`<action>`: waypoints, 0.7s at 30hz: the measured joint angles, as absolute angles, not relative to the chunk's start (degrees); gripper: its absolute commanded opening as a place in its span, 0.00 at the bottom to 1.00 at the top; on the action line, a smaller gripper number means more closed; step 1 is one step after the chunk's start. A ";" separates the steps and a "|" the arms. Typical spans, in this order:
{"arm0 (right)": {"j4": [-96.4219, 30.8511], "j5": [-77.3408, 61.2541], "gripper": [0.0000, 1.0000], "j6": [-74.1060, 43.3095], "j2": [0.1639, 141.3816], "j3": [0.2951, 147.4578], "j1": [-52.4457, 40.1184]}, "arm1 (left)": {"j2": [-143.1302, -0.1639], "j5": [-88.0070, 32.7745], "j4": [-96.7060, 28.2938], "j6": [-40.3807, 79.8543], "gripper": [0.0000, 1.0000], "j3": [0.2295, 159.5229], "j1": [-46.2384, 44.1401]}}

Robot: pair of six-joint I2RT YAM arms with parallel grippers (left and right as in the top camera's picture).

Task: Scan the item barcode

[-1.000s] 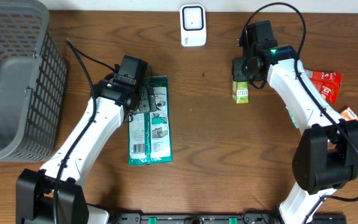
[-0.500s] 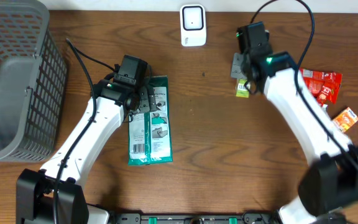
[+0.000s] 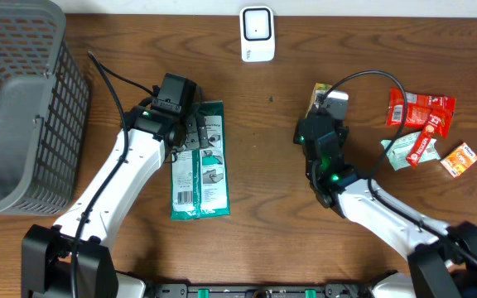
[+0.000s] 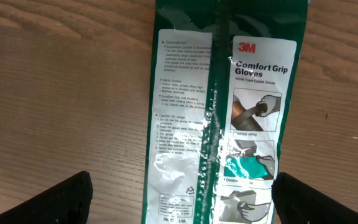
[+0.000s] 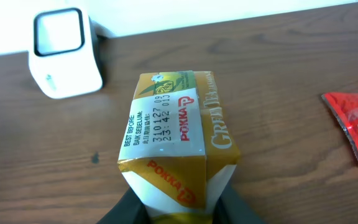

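Note:
A yellow and white Pokka green tea carton [image 5: 173,143] is the item, and my right gripper [image 5: 180,208] is shut on its lower end, a dark finger on each side. From overhead the carton [image 3: 316,95] shows just beyond the right gripper [image 3: 322,114], right of the white scanner [image 3: 256,33]. In the right wrist view the scanner [image 5: 64,53] stands on the table past the carton, to the left. My left gripper [image 4: 179,202] hangs open over a green 3M gloves packet [image 4: 229,112] that lies flat on the table, and touches nothing.
A grey mesh basket [image 3: 15,108] fills the far left. Red snack packets [image 3: 421,112], a teal packet [image 3: 397,151] and an orange one [image 3: 459,159] lie at the right. The gloves packet [image 3: 201,165] lies centre left.
The right arm has swung round to the near side and carried the carton off the table, a little further back. The left arm has stayed still.

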State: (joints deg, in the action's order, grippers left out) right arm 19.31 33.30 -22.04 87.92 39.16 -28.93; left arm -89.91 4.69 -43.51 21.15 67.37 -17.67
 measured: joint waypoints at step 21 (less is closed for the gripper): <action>13.21 32.64 0.62 -21.45 92.92 39.24 -31.75 | -89.91 4.69 -43.48 21.15 0.93 67.37 -17.67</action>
